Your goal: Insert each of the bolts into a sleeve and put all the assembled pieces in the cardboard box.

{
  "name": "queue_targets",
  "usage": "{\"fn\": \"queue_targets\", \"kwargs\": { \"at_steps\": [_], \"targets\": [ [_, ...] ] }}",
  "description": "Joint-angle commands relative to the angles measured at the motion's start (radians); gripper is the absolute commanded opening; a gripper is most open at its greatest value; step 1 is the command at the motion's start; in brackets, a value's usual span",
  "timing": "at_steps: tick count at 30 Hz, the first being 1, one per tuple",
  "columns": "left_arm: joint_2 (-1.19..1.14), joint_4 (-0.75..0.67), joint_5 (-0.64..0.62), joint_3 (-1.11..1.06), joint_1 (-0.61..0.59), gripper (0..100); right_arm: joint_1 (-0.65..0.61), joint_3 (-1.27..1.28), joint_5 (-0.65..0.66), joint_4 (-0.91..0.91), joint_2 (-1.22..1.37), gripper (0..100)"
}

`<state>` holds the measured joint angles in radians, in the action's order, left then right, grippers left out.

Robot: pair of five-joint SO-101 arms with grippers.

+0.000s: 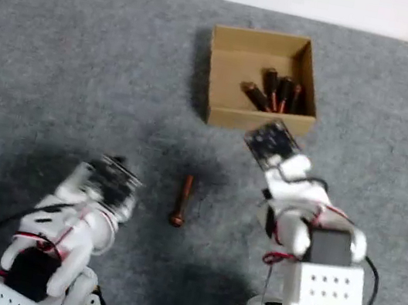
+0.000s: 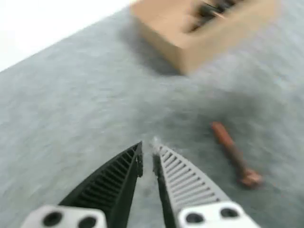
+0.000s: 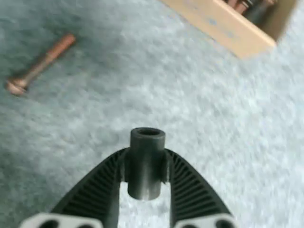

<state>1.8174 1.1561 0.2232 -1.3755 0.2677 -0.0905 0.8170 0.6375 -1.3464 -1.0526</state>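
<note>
- Grey carpeted worktop (image 1: 86, 62), toward its near edge: the left pincer (image 2: 148, 152) is closed to a slit and empty. It must open before grasping, or it will likely shove the bolt aside.
- Copper bolt (image 1: 182, 198) lies flat mid-worktop, between the arms. Being round, it may roll if nudged.
- Black sleeve (image 3: 147, 142) is gripped by the right pincer (image 3: 146, 159), bore showing. An off-axis bolt could jam at its rim or push it loose.
- Cardboard box (image 1: 218, 112), toward the far edge, holds assembled pieces (image 1: 275, 92). The right arm could knock its near wall.
</note>
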Motion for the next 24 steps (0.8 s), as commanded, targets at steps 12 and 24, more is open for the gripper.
{"fn": "queue_targets", "kwargs": {
  "at_steps": [12, 24],
  "targets": [
    [-0.464, -0.146, -0.153, 0.145, 0.074, 13, 0.073, 0.143, -0.046, -0.001, -0.119, 0.5],
    [-1.348, -0.173, -0.732, 0.559, 0.171, 13, 0.076, 0.194, -0.081, 0.021, -0.125, 0.5]
  ]
}}
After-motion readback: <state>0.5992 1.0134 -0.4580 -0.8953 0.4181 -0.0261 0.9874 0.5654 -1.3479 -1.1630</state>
